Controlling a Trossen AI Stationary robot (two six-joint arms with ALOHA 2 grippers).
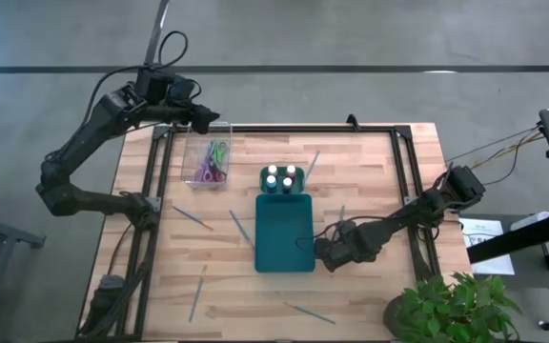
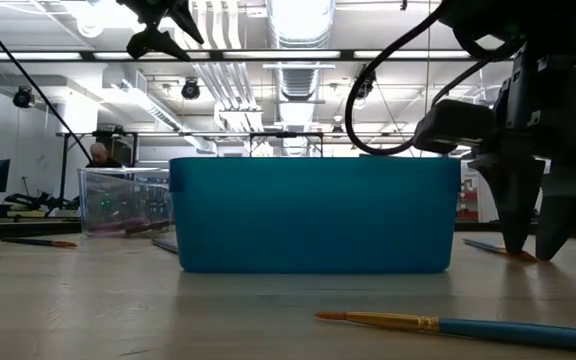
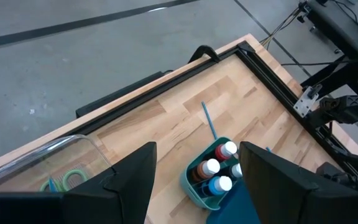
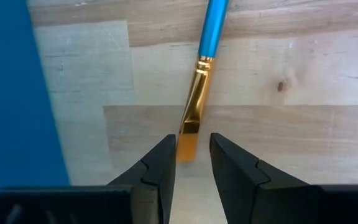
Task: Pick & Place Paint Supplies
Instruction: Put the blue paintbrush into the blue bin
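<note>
My right gripper (image 4: 191,148) points down at the table just right of the teal tray (image 1: 284,233). It stands narrowly open, its fingers astride the orange bristle tip (image 4: 187,148) of a blue-handled brush (image 4: 209,37); the same brush (image 1: 341,216) lies flat on the wood. My left gripper (image 3: 197,168) is open and hangs high over the table's far left corner, above the clear box (image 1: 208,162) that holds scissors (image 1: 215,164). Paint bottles (image 3: 219,171) stand in a small holder at the tray's far end. My right gripper comes from above with a finger on each side of the brush's bristle tip (image 4: 187,148). One finger (image 4: 160,168) lies right beside the bristles; whether it touches them I cannot tell. The brush lies flat on the table.
Loose brushes lie on the wood at the left (image 1: 192,217), near the tray (image 1: 239,226), at the front (image 1: 198,291) (image 1: 310,312) and by the bottles (image 1: 312,164). A potted plant (image 1: 446,310) stands at the near right corner. A person (image 2: 98,155) sits far behind the table.
</note>
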